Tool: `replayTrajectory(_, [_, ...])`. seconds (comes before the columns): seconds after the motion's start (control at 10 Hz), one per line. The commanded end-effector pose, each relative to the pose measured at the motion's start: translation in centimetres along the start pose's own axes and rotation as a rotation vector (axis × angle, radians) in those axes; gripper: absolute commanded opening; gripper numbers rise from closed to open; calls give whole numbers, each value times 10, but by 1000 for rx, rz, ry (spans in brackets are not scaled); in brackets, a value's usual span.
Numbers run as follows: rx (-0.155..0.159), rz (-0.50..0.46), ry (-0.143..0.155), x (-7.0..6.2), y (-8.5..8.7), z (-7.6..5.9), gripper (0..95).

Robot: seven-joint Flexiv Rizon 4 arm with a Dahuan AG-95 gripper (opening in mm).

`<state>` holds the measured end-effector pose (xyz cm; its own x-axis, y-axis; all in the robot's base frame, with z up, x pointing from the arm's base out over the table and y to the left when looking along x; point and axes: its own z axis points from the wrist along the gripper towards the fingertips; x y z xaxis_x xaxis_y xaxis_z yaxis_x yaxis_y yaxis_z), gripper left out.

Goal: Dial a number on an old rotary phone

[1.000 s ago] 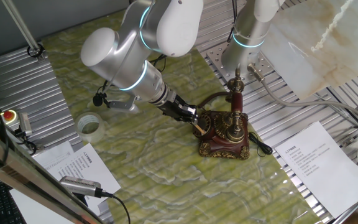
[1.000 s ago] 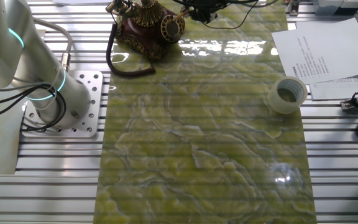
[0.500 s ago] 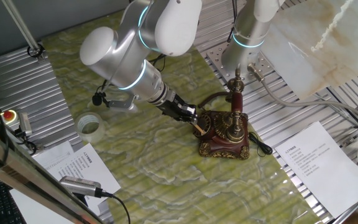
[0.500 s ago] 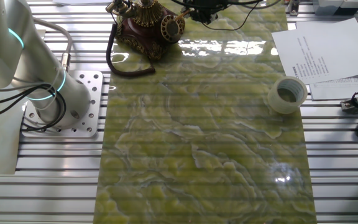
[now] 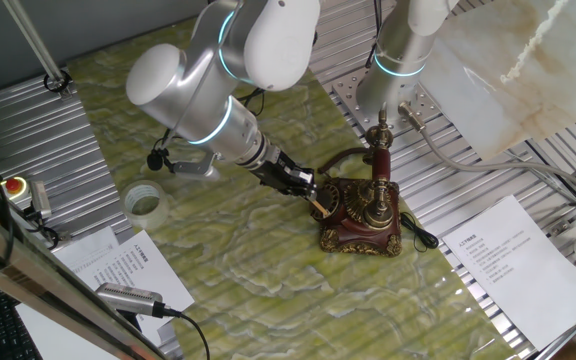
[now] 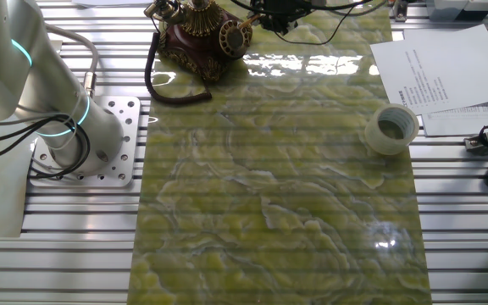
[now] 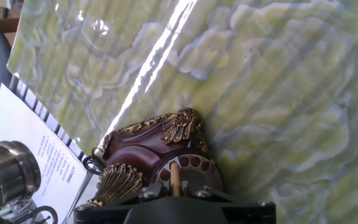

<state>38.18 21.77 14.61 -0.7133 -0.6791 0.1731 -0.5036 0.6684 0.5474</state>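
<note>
The old rotary phone (image 5: pixel 366 218) stands on the green marbled mat, dark red-brown with brass trim. Its handset (image 5: pixel 379 160) rests on the tall cradle. From the other side the phone (image 6: pixel 195 36) is at the top edge, with its round dial (image 6: pixel 234 36) facing right. My gripper (image 5: pixel 311 192) is right at the dial and is shut on a thin wooden stick (image 7: pixel 174 173). The stick's tip lies against the dial (image 7: pixel 191 169) among the finger holes. In the hand view the gripper (image 7: pixel 174 188) shows only as a dark bar at the bottom edge.
A clear tape roll (image 5: pixel 144 200) sits on the mat's right side, (image 6: pixel 390 129) in the other fixed view. Printed sheets (image 5: pixel 513 258) (image 5: pixel 118 265) lie beside the mat. The phone's black cord (image 6: pixel 169 89) loops onto the metal slats near the arm's base (image 6: pixel 91 140).
The arm's upper links have shifted slightly to the left. The gripper stays at the dial with the stick, and the phone has not moved.
</note>
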Motion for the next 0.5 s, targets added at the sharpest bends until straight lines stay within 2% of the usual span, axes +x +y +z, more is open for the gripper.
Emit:
replayTrajectory(0.1, [-12, -3, -3, 0, -1, 0, 0])
replayTrajectory(0.5, [-16, -9, -4, 0, -2, 2, 0])
